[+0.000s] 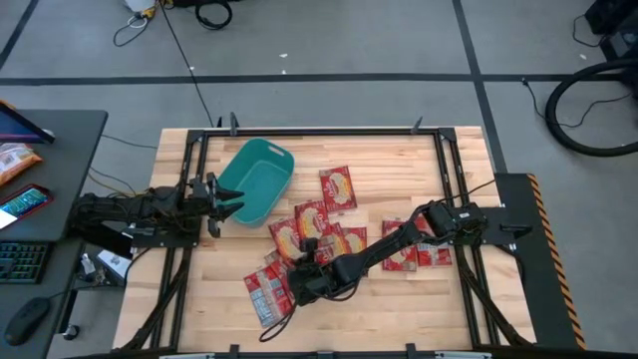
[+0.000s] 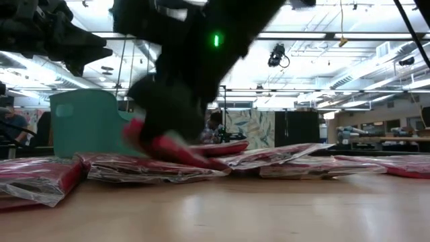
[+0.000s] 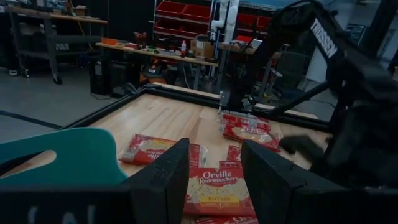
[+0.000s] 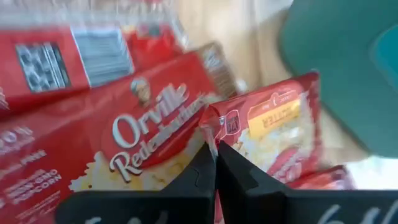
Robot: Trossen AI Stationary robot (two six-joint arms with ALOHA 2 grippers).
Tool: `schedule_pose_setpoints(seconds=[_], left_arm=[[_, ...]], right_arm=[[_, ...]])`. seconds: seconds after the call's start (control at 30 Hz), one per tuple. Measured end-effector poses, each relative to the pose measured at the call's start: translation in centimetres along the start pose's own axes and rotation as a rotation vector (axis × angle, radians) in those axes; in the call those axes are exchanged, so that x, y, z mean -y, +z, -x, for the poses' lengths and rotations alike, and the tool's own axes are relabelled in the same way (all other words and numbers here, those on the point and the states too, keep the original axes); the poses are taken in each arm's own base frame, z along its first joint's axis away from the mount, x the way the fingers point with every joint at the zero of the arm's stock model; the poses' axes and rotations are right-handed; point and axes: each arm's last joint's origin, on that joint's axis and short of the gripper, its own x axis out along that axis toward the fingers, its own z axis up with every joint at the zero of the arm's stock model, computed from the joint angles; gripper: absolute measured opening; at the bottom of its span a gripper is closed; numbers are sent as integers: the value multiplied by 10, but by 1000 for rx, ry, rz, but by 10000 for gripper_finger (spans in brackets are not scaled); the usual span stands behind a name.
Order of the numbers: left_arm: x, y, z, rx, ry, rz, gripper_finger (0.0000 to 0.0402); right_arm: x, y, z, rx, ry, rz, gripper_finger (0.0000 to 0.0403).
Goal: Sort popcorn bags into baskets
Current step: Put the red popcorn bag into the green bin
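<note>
Several red popcorn bags (image 1: 337,187) lie flat on the wooden table, most of them in an overlapping pile at its middle (image 1: 311,231). The teal basket (image 1: 274,152) stands at the far left; I see nothing inside it. My right gripper (image 1: 302,282) reaches across to the pile's near left side and is shut on one popcorn bag (image 4: 261,124). My left gripper (image 1: 227,199) hovers open beside the basket's near end (image 3: 56,158), touching nothing, with its fingers (image 3: 214,180) pointing toward the pile. My right gripper pinches a popcorn bag by a crimped end edge (image 4: 210,132) between its two shut fingers, which slant down from above. In the low view the bag (image 2: 168,149) is tilted, its held end raised under the gripper and its other end down on the neighbouring bags.
Bags with white-grey panels (image 1: 267,291) lie by the near edge, and others (image 1: 419,249) sit under the right arm. A black frame rail (image 1: 329,130) borders the table. Bare wood shows along the far right (image 1: 399,170) and the near edge (image 2: 269,208).
</note>
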Motion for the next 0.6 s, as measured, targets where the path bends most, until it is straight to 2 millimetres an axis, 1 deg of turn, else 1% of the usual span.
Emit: schedule_pose_setpoints(seconds=[0.1, 0.27, 0.33, 0.5, 0.6], left_arm=[[0, 0, 0, -2, -4, 14, 151], [1, 0, 0, -5, -23, 30, 151], [1, 0, 0, -5, -23, 29, 151], [1, 1, 0, 6, -23, 4, 151], [0, 1, 0, 10, -4, -2, 151]], right_arm=[[18, 13, 17, 9, -5, 6, 7], [54, 25, 47, 16, -19, 40, 5], [71, 27, 59, -2, -28, 66, 4], [116, 24, 81, -78, -57, 149, 4], [145, 30, 93, -44, -88, 219, 3]])
